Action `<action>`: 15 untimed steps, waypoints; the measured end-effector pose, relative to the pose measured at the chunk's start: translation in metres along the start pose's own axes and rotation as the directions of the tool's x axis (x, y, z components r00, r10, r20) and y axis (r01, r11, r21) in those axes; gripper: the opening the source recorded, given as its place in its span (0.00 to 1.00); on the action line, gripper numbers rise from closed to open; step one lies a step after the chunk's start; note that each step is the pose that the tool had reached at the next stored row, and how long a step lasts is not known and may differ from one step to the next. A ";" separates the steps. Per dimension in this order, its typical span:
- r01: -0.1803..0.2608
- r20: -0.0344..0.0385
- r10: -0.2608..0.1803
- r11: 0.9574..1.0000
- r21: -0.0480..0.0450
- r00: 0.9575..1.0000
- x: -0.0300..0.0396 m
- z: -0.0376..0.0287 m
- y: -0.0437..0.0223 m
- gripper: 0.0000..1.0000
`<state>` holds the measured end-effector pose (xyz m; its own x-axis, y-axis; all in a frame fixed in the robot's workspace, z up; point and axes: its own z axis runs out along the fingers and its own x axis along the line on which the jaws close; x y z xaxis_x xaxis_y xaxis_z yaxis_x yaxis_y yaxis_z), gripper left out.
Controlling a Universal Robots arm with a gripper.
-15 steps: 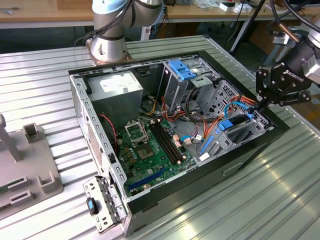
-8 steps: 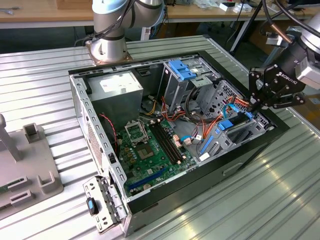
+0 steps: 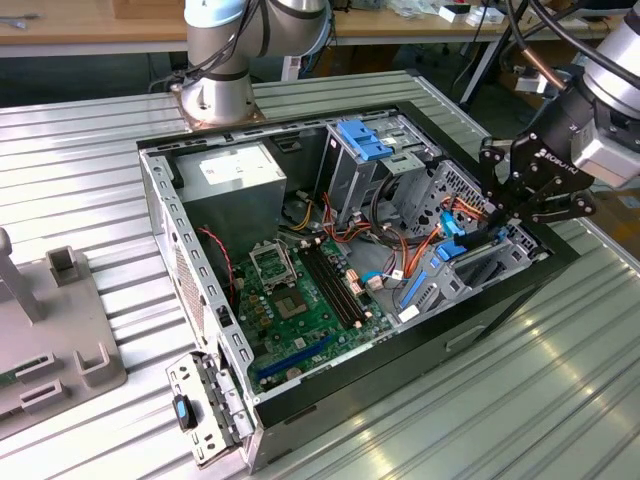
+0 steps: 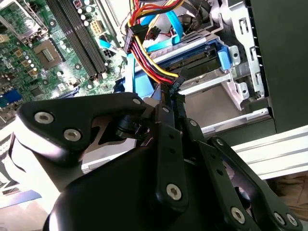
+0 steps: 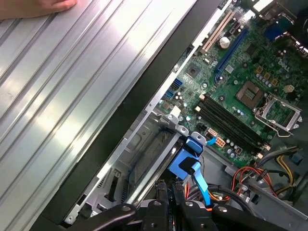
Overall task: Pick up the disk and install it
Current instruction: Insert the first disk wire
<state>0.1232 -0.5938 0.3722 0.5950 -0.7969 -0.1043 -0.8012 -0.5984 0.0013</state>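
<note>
Now, blue-railed disk (image 3: 470,262) in bay, gripper (image 3: 497,228) above

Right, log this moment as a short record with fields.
setting: open computer case lying on a ribbed metal table
pincer: low over the drive bay, at the case corner on the exterior view's right
disk: dark slab with blue rails, apparently sitting in that bay under the pincer
held: cannot tell
cables: red, yellow and black bundle running close past the pincer
board: green, on the case floor
person: a hand on the table in the first wrist view
</note>
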 end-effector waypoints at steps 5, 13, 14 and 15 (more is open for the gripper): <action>-0.078 0.000 0.078 0.997 0.008 0.997 0.0005 0.0022 -0.0004 0.16; -0.209 0.003 0.209 0.978 0.022 0.978 0.0010 0.0065 -0.0004 0.16; -0.209 0.003 0.209 0.978 0.022 0.978 0.0010 0.0065 -0.0004 0.16; -0.210 0.003 0.210 0.978 0.022 0.978 0.0009 0.0065 -0.0004 0.16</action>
<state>0.1237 -0.5938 0.3657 0.4137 -0.9044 -0.1047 -0.9093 -0.4161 0.0012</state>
